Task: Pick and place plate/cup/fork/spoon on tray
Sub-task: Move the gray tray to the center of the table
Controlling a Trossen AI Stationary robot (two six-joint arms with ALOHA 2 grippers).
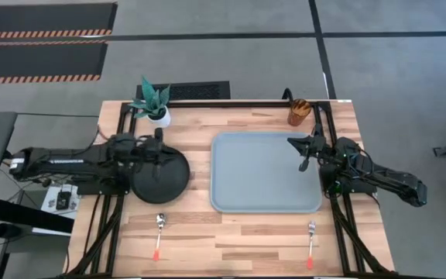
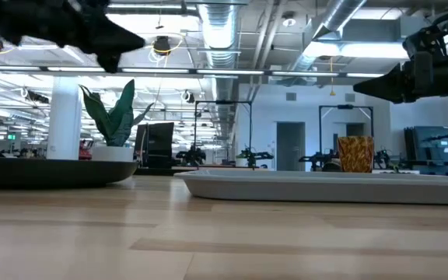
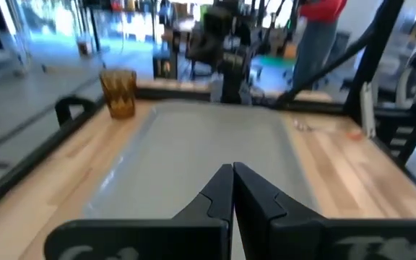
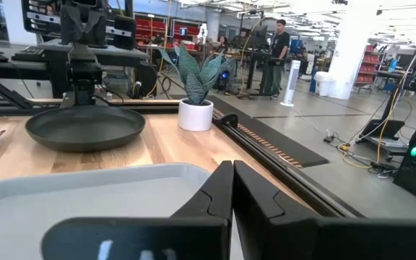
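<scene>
The black plate point(image 1: 161, 177) lies flat on the table left of the grey-blue tray point(image 1: 262, 174); it also shows in the right wrist view point(image 4: 85, 126). My left gripper point(image 1: 167, 151) hangs above the plate's far part, shut and empty, pointing toward the tray point(image 3: 208, 152). My right gripper point(image 1: 303, 161) is shut and empty above the tray's right side. The amber cup point(image 1: 298, 112) stands upright on the table beyond the tray's far right corner. The spoon point(image 1: 159, 232) and the fork point(image 1: 310, 242) lie near the table's front edge.
A white pot with a green plant point(image 1: 155, 105) stands at the far left, just beyond the plate. Black frame rails point(image 1: 327, 132) run along the table's left and right sides. Bare wood lies between the tray and the front edge.
</scene>
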